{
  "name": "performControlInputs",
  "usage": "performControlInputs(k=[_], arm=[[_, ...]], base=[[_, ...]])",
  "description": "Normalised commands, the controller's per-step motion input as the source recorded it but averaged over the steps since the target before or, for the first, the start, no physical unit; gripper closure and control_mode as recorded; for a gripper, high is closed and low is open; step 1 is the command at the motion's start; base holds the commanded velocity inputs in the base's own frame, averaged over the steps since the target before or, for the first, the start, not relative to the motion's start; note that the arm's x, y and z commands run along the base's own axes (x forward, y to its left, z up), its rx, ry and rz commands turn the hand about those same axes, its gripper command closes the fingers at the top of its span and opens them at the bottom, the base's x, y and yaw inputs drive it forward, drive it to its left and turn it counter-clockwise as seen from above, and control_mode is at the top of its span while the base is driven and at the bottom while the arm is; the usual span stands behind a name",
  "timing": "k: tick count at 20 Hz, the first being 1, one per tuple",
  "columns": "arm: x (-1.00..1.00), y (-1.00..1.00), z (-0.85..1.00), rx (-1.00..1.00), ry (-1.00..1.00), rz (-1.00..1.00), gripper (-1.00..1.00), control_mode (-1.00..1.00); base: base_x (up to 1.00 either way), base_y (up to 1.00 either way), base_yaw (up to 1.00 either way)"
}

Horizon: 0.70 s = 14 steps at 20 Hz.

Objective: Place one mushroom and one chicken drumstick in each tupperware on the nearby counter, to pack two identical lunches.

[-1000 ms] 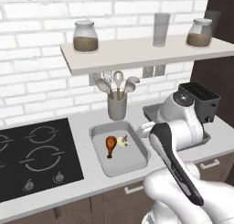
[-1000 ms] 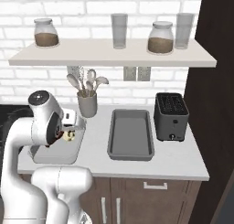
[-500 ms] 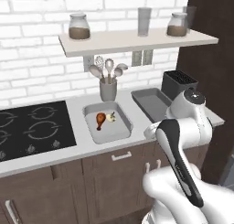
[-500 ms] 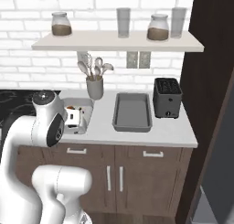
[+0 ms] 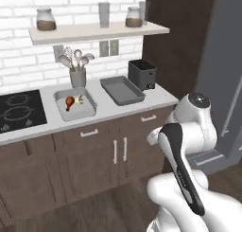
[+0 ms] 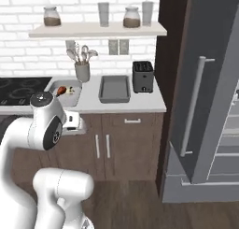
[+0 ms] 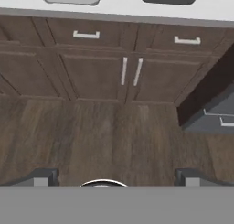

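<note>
- Fingers (image 7: 112,177) spread as wide as they go, holding nothing; two dark tips at the bottom of the hand view, aimed at the wooden floor (image 7: 114,136) and the brown cabinet doors (image 7: 96,74), well back from the bench.
- White arm (image 5: 182,146) folded close to its own body, standing away from the cabinets, hand low and below bench height.
- On the bench (image 5: 101,113), a light grey tub (image 5: 74,103) beside the black hob (image 5: 19,110), holding one orange-brown drumstick (image 5: 70,102) with one small pale mushroom (image 5: 80,100) touching or just beside it.
- Next to that, a darker grey tub (image 5: 122,90), seemingly with nothing in it, a black toaster (image 5: 142,73) just to its far side.
- Utensil pot (image 5: 77,76) behind the light tub; wall shelf (image 5: 97,31) with jars above.
- Tall dark fridge (image 6: 205,83) at the end of the bench, door swung outward.
- Judged step: first lunch packed, second not begun; robot apparently between bench and fridge.
- Second mushroom and second drumstick: location cannot be told.
- Next move likely calls for finding those two items, perhaps in the fridge, gripping one, then carrying it to the darker tub.
</note>
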Motion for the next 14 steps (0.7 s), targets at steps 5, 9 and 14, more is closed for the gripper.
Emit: performControlInputs(k=[5,9,14], arm=[[0.0,0.0,0.0,0.0,0.0,0.0,-1.0,1.0],[0.0,0.0,0.0,0.0,0.0,0.0,-1.0,1.0],[0.0,0.0,0.0,0.0,0.0,0.0,-1.0,1.0]], base=[[-0.12,-0.55,-0.58],[0.07,-0.41,-0.68],[0.32,-0.43,-0.68]])
